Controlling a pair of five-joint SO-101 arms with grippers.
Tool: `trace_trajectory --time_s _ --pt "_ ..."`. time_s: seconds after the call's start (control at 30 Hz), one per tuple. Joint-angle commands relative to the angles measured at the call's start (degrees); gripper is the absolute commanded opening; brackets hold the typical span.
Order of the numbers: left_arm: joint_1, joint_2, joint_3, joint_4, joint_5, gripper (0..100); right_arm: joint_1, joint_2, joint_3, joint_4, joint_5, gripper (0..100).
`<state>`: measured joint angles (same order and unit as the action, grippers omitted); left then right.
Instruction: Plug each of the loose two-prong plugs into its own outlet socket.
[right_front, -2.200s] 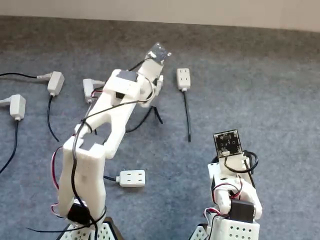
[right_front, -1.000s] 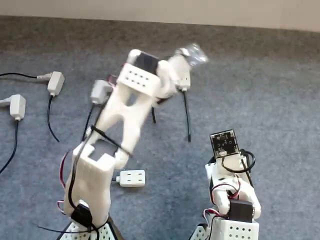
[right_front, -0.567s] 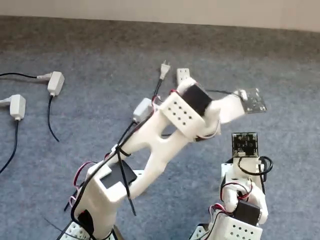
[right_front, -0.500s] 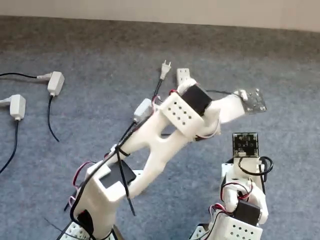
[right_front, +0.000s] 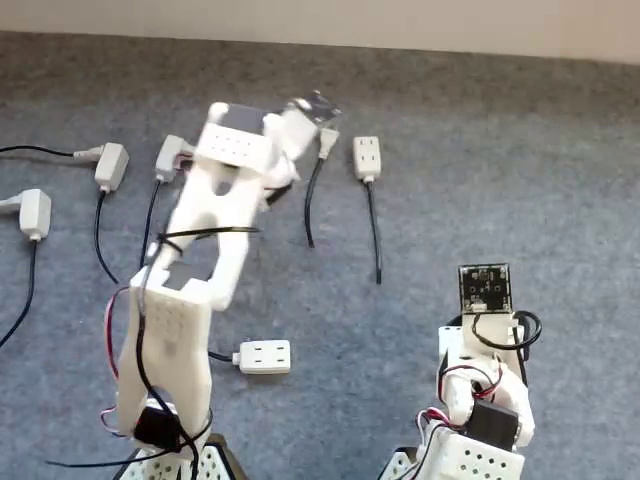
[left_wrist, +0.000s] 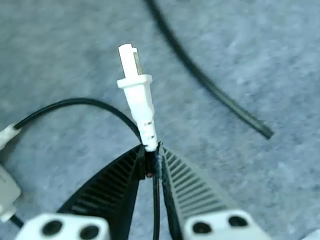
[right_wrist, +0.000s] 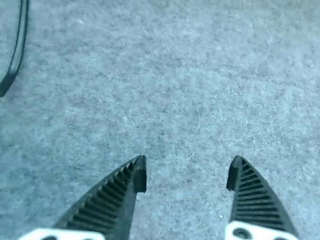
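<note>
On the grey fuzzy desk (right_front: 540, 180): a white two-prong plug (left_wrist: 136, 95) on a thin black cord sits at the far middle. It is just beside a small white outlet socket block (right_front: 367, 158).
Left hand (left_wrist: 151, 152): it is clamped tight on the back end of the plug, right where the cord comes out. The two prongs point away from the hand. The plug looks lifted off the desk.
Right hand (right_wrist: 187, 172): its fingers are apart and hold nothing. It hangs over bare desk on the robot's near side, well apart from the plug.
Step in hand: this looks like bringing the held plug to a socket. The plug is not in any socket yet.
Next move: the prongs must line up with the slots in the socket block and then push straight in. The block lies loose, so it may slide when pushed.
Other socket: a second white outlet block (right_front: 265, 356) lies near the left arm's base with nothing in it.
Open room: the desk is wide and bare to the right of the socket block.
Things in the way: the socket's long black cord (right_front: 373, 225) runs toward the robot and could snag. A white boxy piece (right_front: 112, 165) with a cord lies off to the left.
Edges: the far edge of the desk is some way beyond the socket block, so there is bare room past it.
</note>
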<state>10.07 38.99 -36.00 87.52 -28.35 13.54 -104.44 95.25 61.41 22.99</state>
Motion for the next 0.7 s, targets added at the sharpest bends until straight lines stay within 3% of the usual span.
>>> trace_trajectory --time_s 0.0,0.2,0.43,0.67 --pt "3.1 -0.6 -0.3 -0.7 -0.3 0 -0.8 -0.6 6.9 -0.9 0.8 26.3" --pt "2.4 -0.4 -0.3 -0.4 -0.4 2 -0.8 -0.6 7.0 -0.8 0.8 26.3" --pt "2.2 -0.6 -0.4 1.6 -0.5 20 -0.8 -0.6 7.0 -0.8 0.8 26.3" --pt "1.0 -0.5 -0.4 1.6 -0.4 20 -0.8 -0.6 7.0 -0.8 0.9 26.3"
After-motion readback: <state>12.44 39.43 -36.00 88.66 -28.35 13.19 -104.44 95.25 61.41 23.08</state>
